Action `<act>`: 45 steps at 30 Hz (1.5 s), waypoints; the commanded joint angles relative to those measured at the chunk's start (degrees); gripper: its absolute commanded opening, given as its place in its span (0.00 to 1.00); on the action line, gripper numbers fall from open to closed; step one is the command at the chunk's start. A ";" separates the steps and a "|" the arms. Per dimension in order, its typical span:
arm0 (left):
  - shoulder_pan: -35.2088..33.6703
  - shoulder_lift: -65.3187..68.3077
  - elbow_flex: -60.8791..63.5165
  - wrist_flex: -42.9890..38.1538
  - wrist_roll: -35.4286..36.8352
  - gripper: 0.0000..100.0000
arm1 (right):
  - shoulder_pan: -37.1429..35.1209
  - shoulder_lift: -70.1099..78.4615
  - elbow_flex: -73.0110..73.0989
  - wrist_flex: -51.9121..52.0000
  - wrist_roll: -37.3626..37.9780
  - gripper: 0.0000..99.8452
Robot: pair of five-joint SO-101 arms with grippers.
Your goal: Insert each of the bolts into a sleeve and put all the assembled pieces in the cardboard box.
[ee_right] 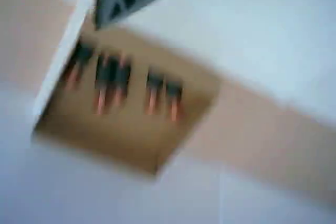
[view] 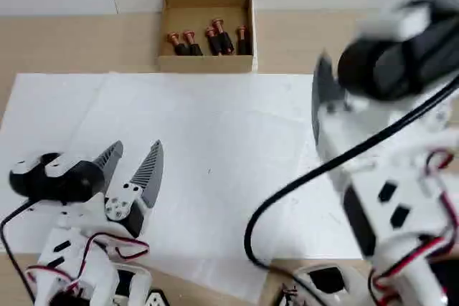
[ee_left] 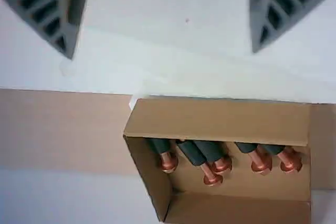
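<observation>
The cardboard box (view: 206,62) stands at the far edge of the white sheet. Inside it lie several copper bolts in dark sleeves (view: 208,39), side by side. The left wrist view looks into the box (ee_left: 220,121) and shows the assembled pieces (ee_left: 210,156) with their copper heads (ee_left: 261,165) pointing away from the near wall. My left gripper (view: 138,150) is open near the table's front left, far from the box, and its grey fingers (ee_left: 58,9) hold nothing. My right gripper (view: 320,102) hangs raised at the right, and its wrist view shows the box (ee_right: 131,140) and the pieces (ee_right: 113,77) below it.
A white paper sheet (view: 215,163) covers most of the wooden table (view: 72,41). A black cable (view: 301,184) loops from the right arm down across the sheet's front right part. The right arm's large body (view: 401,198) looms over the right side.
</observation>
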 commanded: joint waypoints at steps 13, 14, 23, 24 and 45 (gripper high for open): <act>-0.44 -0.26 15.78 -7.21 -0.26 0.20 | 6.90 -49.36 109.01 -52.09 0.70 0.26; -0.44 -0.26 16.57 -7.30 -0.26 0.20 | 6.90 -51.38 111.03 -52.00 0.70 0.26; -0.44 -0.26 24.75 -7.56 -0.26 0.20 | 7.16 -68.35 128.44 -52.35 0.62 0.26; -0.44 -0.26 25.71 -7.56 -0.35 0.20 | 7.16 -68.97 129.58 -52.35 0.62 0.26; -0.44 -0.35 33.01 -7.47 -0.09 0.20 | 6.81 -66.95 131.52 -44.26 0.53 0.26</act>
